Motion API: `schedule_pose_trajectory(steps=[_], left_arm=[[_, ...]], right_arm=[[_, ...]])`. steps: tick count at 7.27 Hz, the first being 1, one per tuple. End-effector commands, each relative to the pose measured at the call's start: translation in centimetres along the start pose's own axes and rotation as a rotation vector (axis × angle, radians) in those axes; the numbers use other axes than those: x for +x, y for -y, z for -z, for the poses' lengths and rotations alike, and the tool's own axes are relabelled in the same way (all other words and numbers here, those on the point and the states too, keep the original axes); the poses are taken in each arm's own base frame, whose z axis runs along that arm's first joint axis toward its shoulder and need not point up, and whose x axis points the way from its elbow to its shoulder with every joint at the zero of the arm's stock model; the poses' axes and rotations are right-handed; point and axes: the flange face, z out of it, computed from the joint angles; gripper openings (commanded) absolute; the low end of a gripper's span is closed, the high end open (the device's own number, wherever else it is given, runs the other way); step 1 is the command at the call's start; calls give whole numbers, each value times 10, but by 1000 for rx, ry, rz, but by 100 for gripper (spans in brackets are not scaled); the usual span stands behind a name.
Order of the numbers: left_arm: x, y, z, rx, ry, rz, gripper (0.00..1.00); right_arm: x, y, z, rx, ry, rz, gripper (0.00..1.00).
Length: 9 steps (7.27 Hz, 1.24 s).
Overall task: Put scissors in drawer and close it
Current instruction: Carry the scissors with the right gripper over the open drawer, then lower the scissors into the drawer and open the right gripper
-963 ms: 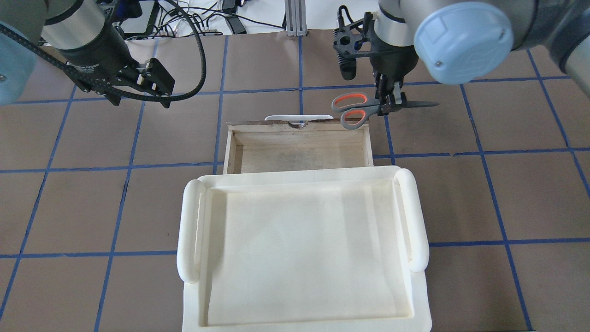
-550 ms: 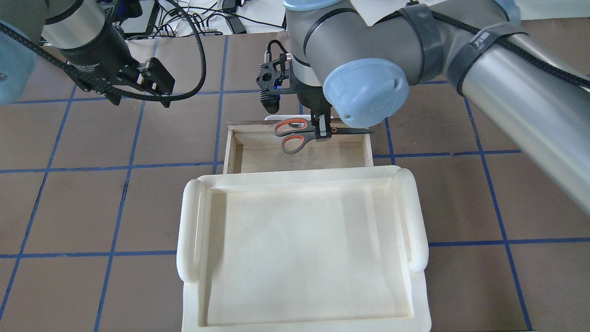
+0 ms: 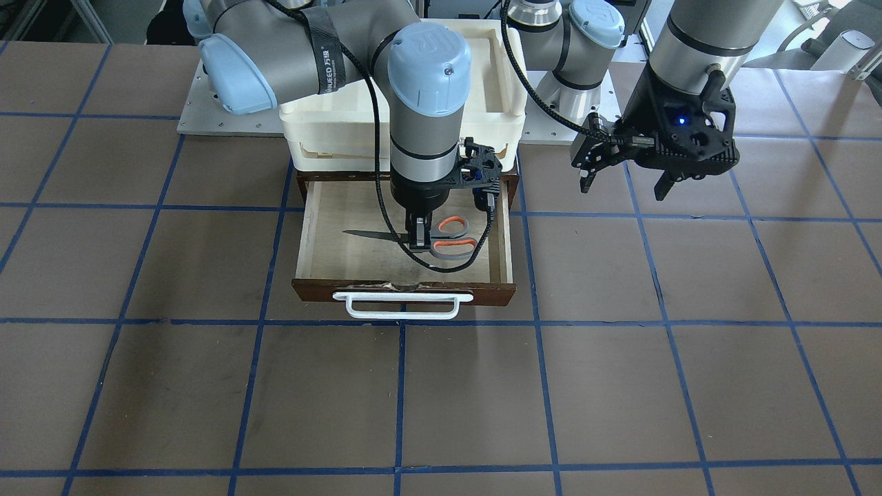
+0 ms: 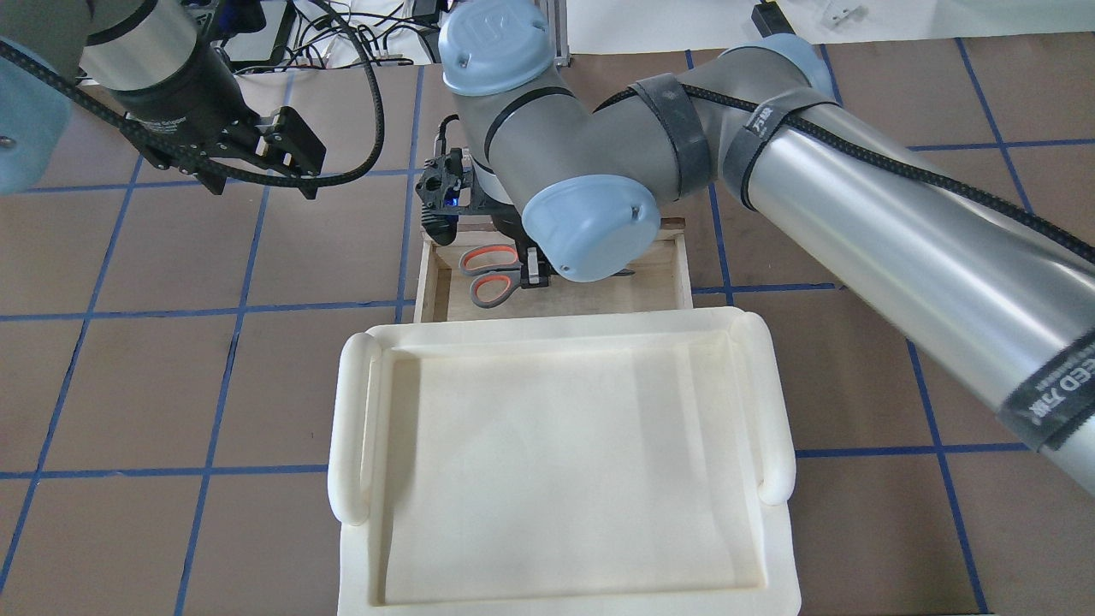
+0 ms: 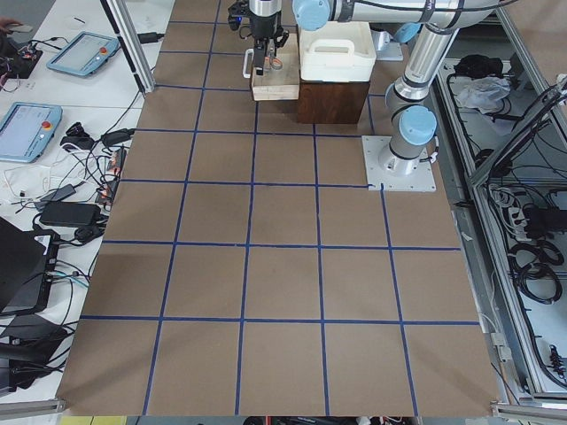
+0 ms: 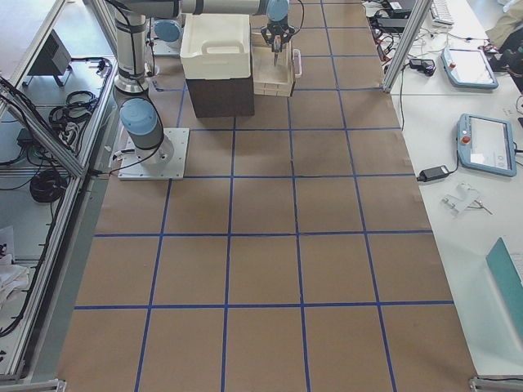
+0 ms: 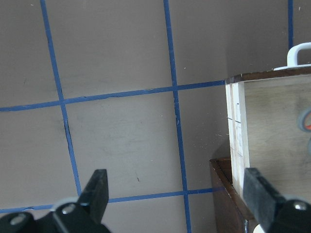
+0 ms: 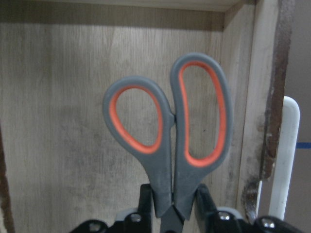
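Behind the right claw (image 3: pixel 418 242) stands a white tray stack (image 3: pixel 324 138); beneath it lies the open drawer (image 3: pixel 406 291). Its jaws clamp the scissors (image 3: pixel 451 246) near the pivot. Off beside, the left claw (image 3: pixel 623 184) hangs wide, holding nothing.

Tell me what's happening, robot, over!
Right gripper shut on scissors, about rim height over open drawer. Left gripper open, empty, off to the side. Drawer not closed yet; right gripper there blocks closing.
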Motion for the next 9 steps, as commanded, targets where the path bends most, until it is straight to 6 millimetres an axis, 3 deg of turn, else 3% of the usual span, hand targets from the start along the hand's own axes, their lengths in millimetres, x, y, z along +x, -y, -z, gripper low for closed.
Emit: schedule_pose_trajectory(steps=[1,3,4,5,6,9], left_arm=[[-1,2,1,11,5,1,100],[-1,2,0,10,3,7,100],[-1,-1,1,0,6,16,100],[2,-1,1,3,-4,16,100],[2,-1,2,3,-3,16,100],[2,1,-7,-6,-10,16,100]], right_arm=[[4,2,-12,-14,10,15,0],[3,2,-14,-11,17,9,0],[3,2,-12,-8,15,3,18],[3,3,-13,-7,12,1,82],[4,2,-12,-13,6,7,100],[4,-1,-4,-12,-10,7,100]])
